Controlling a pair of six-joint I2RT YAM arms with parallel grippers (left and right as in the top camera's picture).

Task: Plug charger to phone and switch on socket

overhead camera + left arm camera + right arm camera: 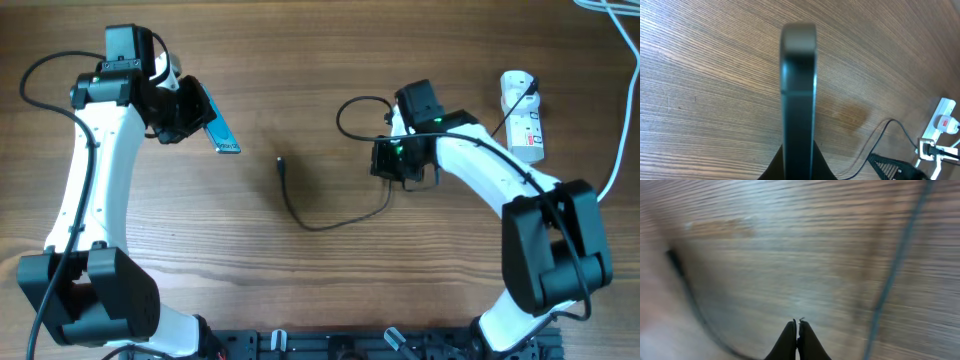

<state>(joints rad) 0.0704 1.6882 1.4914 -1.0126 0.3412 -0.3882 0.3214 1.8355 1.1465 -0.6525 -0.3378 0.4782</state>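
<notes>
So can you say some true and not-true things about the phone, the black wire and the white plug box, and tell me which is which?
1. The phone lies flat on the table. False: the left arm's jaws are holding it, tilted.
2. The charger's plug tip lies on the table, not in the phone. True.
3. The right arm's jaws are wide open. False: they are shut, and nothing shows between them.
4. The socket sits on the right arm's side of the table. True.
</notes>
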